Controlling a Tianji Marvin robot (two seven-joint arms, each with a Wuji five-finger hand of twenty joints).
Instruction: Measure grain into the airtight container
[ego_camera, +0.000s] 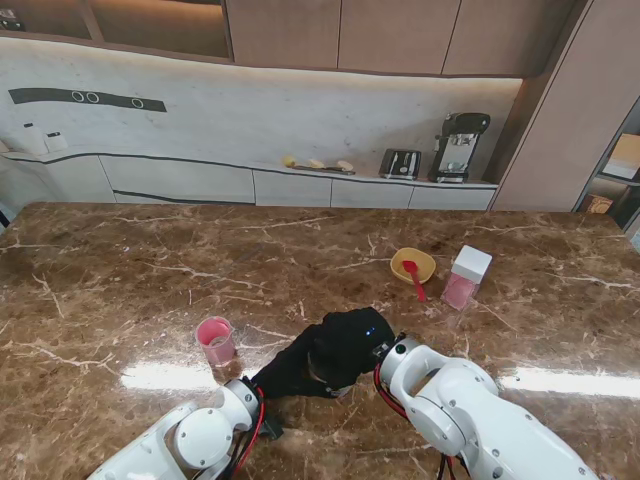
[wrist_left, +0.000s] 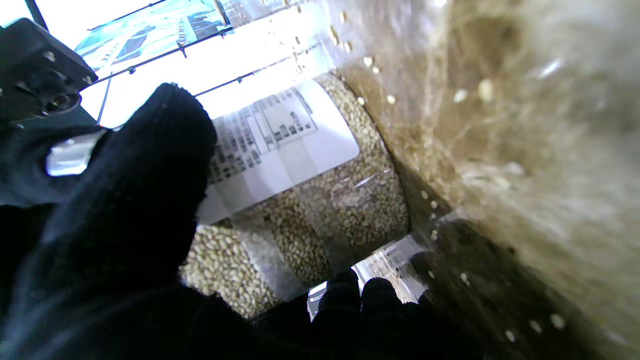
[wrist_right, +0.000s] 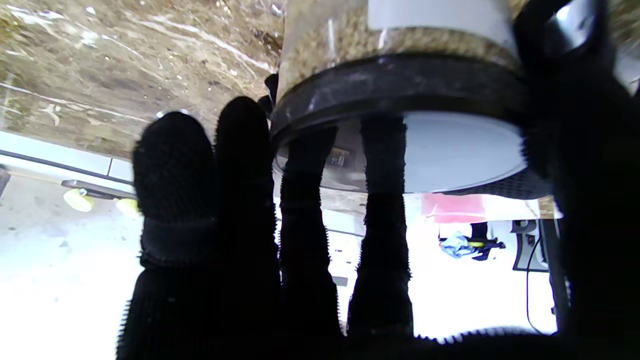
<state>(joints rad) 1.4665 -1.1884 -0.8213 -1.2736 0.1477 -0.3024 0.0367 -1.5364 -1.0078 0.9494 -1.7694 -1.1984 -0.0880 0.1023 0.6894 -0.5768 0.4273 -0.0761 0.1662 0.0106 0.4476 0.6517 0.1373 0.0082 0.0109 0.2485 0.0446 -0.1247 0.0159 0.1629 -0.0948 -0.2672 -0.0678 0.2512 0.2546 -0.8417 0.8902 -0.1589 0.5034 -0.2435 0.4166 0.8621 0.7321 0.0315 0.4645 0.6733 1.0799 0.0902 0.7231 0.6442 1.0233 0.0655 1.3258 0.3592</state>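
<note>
Left wrist view: left hand (wrist_left: 125, 235) clasping grain jar (wrist_left: 320, 200), white label (wrist_left: 280, 145) print unreadable; right hand (wrist_right: 280, 240) on its lid (wrist_right: 400, 95).

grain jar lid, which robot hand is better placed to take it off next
Right. The right robot hand already has its fingers over the grain jar's black lid, while the left robot hand wraps the jar body and can steady it.

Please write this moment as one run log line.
left hand: holds grain jar | right hand: on jar lid | pink cup: untouched
</note>
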